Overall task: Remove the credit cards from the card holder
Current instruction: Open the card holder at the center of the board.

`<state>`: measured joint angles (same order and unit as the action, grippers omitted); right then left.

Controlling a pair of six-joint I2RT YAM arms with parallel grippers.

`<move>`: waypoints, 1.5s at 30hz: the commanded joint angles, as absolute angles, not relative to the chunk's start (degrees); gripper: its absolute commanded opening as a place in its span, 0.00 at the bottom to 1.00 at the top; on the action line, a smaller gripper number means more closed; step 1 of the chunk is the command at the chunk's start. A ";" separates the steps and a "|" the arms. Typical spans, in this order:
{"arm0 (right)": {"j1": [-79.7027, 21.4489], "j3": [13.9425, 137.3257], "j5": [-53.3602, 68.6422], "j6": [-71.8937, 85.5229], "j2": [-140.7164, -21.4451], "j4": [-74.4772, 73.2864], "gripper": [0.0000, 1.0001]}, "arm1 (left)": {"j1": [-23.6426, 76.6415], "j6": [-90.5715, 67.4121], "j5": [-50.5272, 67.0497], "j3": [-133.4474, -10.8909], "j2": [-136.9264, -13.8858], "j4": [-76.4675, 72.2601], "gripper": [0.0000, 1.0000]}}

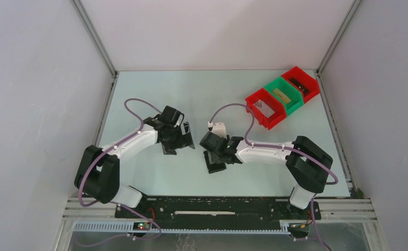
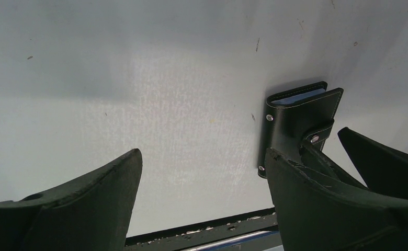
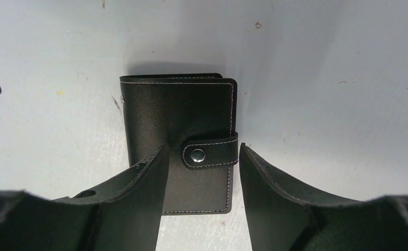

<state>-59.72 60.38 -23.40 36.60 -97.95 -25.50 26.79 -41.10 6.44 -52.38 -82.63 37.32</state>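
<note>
The card holder (image 3: pixel 178 117) lies at frame centre between the right gripper's (image 3: pixel 202 150) parted fingers, the right arm (image 1: pixel 267 151) stretched low leftward.

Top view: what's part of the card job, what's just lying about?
Job: card holder, shut, strap snapped; cards, edge showing inside it; right gripper, open over the strap; left gripper, open beside it.
Lying about: near red bin, green bin, far red bin.
</note>
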 commanded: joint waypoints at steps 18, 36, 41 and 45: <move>-60.64 56.77 -23.09 39.20 -99.78 -22.69 0.47 | 28.20 -40.96 7.82 -53.73 -82.44 35.68 0.92; -58.49 54.09 -18.88 39.84 -86.25 -21.12 0.00 | 30.13 -40.69 7.99 -55.55 -84.20 35.95 0.92; -54.59 51.76 -12.77 41.61 -77.68 -18.40 0.00 | 30.41 -40.27 7.82 -56.13 -84.20 36.06 0.92; -52.23 51.59 -7.92 42.46 -72.82 -15.30 0.00 | 30.01 -37.12 6.91 -58.19 -83.85 38.03 0.93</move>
